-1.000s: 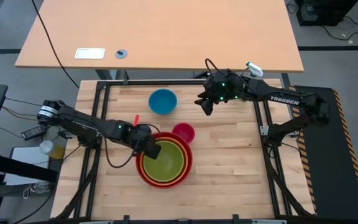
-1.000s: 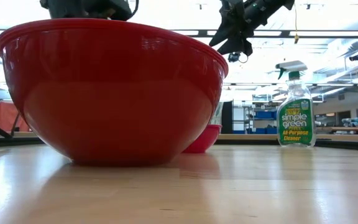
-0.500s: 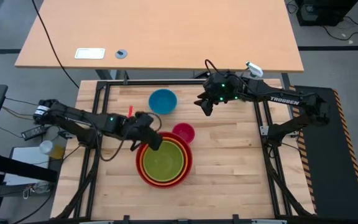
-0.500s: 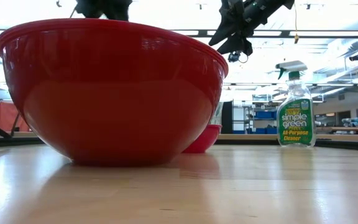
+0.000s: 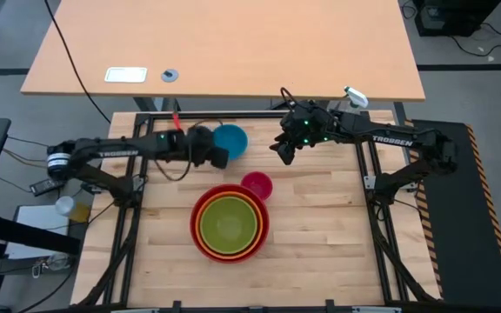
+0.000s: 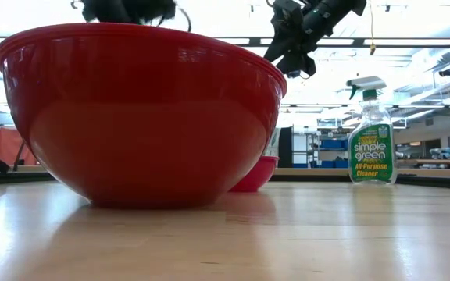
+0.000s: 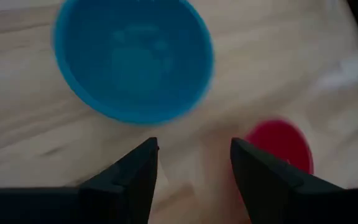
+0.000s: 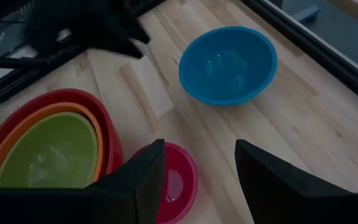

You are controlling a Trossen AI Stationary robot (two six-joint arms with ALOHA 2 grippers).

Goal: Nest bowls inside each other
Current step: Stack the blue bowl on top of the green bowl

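Note:
The lime green bowl (image 5: 229, 224) sits inside the orange bowl (image 5: 205, 209), which sits inside the red bowl (image 5: 194, 233) at the table's middle. The pink bowl (image 5: 257, 184) stands on the wood beside the red rim. Near the far edge the blue bowl (image 5: 230, 139) stands alone. My left gripper (image 5: 221, 159) hovers open at the blue bowl's near left side; its wrist view shows the blue bowl (image 7: 132, 59) beyond the open fingers. My right gripper (image 5: 283, 155) hangs open in the air to the right of the blue bowl.
A spray bottle (image 6: 372, 133) stands at the table's far right corner. A black frame rail (image 5: 233, 115) runs along the far edge close behind the blue bowl. Bare wood lies to the right of the bowls and near the front edge.
My left gripper has swung from over the red stack's left rim toward the table's far edge and now hovers beside the blue bowl, still open. The bowls have kept their places.

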